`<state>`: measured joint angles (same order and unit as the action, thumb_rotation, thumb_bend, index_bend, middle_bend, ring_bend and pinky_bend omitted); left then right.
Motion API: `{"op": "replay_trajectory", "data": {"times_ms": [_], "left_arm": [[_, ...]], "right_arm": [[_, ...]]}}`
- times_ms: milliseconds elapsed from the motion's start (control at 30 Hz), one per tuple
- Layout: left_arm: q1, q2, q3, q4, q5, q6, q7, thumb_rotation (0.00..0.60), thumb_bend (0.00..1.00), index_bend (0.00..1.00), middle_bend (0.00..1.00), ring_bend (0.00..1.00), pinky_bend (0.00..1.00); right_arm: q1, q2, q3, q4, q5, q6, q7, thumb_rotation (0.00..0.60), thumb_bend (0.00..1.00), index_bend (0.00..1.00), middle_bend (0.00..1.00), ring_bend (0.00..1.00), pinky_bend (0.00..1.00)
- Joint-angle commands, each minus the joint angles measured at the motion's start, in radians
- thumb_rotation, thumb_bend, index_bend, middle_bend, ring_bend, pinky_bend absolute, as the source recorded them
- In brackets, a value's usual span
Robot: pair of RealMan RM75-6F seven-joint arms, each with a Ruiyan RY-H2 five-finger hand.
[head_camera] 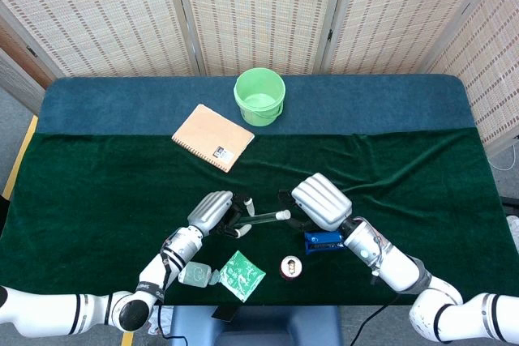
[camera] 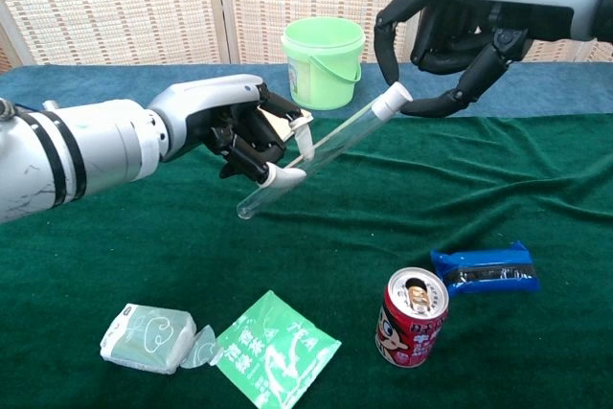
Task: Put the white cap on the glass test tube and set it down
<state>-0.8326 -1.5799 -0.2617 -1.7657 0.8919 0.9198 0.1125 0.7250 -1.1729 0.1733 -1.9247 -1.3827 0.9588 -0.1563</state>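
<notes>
The left robot hand [camera: 251,131] holds the glass test tube [camera: 316,162] in the air above the green surface [camera: 536,189], its fingers pinched around the lower half of the tube, so the tube is tilted with its closed bottom down toward the left and its mouth up toward the right. The white cap [camera: 392,101] sits already at the upper mouth of the tube, and the right robot hand [camera: 450,40] is just at it, with curled fingers; one dark fingertip [camera: 421,107] touches the cap or is very near to it, I cannot tell exactly which. Whether this hand is pinching the cap or only pushing it is not clear from here, and also I cannot see if the cap is pressed fully in. So I judge the capping is nearly done or in its last moment, and what is left is to release the cap and to lay the tube down on the surface. Below there is a red can [camera: 412,318], a blue packet [camera: 484,270], a green sachet [camera: 273,350] and a small tissue pack [camera: 150,338], so a free place must be chosen. Behind stand the green bucket [camera: 324,62] and a notebook [head_camera: 212,137].
</notes>
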Motion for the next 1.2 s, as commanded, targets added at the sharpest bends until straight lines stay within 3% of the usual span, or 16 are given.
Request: {"op": "replay_trajectory", "data": {"times_ms": [33, 433, 533, 667, 800, 867, 1200], "left_arm": [[-0.002, 0.000, -0.001, 0.000, -0.004, 0.001, 0.001, 0.600, 0.47, 0.67, 0.90, 0.81, 0.82], [-0.001, 0.001, 0.005, 0.009, -0.001, 0.002, -0.011, 0.600, 0.47, 0.67, 0.90, 0.81, 0.82], [0.002, 0.001, 0.007, 0.015, 0.001, 0.003, -0.016, 0.600, 0.47, 0.67, 0.90, 0.81, 0.82], [0.004, 0.001, 0.010, 0.029, 0.003, 0.005, -0.017, 0.600, 0.47, 0.67, 0.90, 0.81, 0.82], [0.010, 0.011, 0.021, 0.042, 0.015, 0.017, -0.003, 0.600, 0.47, 0.67, 0.90, 0.81, 0.82], [0.014, 0.019, 0.026, 0.044, 0.016, 0.018, 0.000, 0.600, 0.47, 0.67, 0.90, 0.82, 0.82], [0.048, 0.059, 0.077, 0.120, 0.038, 0.056, 0.061, 0.600, 0.47, 0.67, 0.90, 0.82, 0.82]], "right_arm": [[0.004, -0.008, 0.001, 0.005, 0.006, -0.001, -0.007, 0.600, 0.56, 0.76, 0.95, 1.00, 1.00], [0.011, -0.027, 0.000, 0.021, 0.024, 0.000, -0.010, 0.600, 0.56, 0.72, 0.95, 1.00, 1.00], [0.010, -0.029, -0.003, 0.027, 0.024, 0.000, -0.002, 0.600, 0.56, 0.59, 0.95, 1.00, 1.00], [0.010, -0.029, -0.005, 0.032, 0.032, -0.005, 0.004, 0.600, 0.55, 0.30, 0.95, 1.00, 1.00], [0.014, -0.023, -0.008, 0.026, 0.052, -0.020, 0.006, 0.600, 0.42, 0.04, 0.94, 1.00, 1.00], [0.015, -0.020, -0.007, 0.022, 0.059, -0.026, 0.013, 0.600, 0.40, 0.00, 0.94, 1.00, 1.00], [-0.040, 0.045, -0.014, 0.012, 0.039, 0.040, 0.060, 0.600, 0.40, 0.00, 0.94, 1.00, 1.00]]}}
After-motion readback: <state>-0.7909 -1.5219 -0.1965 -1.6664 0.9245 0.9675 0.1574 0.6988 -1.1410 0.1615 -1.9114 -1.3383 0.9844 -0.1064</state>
